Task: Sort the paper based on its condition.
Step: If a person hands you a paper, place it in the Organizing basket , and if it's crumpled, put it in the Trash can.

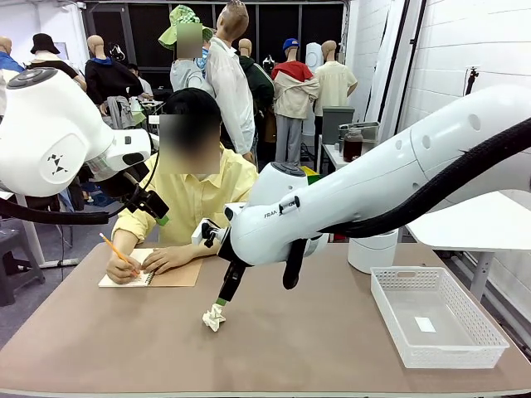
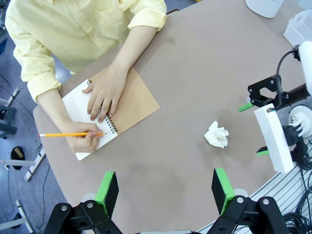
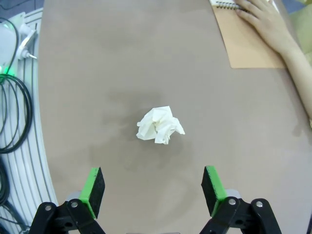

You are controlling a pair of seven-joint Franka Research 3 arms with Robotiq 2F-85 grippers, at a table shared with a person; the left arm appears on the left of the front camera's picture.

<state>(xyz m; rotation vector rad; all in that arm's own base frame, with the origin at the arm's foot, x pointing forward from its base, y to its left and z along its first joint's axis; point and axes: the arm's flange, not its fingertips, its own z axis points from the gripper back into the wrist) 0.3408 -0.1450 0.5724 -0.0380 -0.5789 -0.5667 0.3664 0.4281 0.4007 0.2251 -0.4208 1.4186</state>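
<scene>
Your right tool (image 3: 153, 184) stands released in the right wrist view, pads spread wide with nothing between them. The crumpled paper (image 3: 160, 125) sits on the tabletop (image 3: 97, 73) at 12 o'clock from it, centred on the gap and apart from both pads. The wad is roughly round, a touch wider than deep, so no long axis dictates your wrist angle. In the front view that tool hangs just above the wad, one green tip near its top, while the white basket (image 1: 455, 360) sits at 3 o'clock of the paper, well apart. In the left wrist view your left tool (image 2: 165, 189) is also released and empty, and the paper lies out at 1 o'clock, off its line and close by the right arm. I judge the right arm the nearer: descend straight and close.
</scene>
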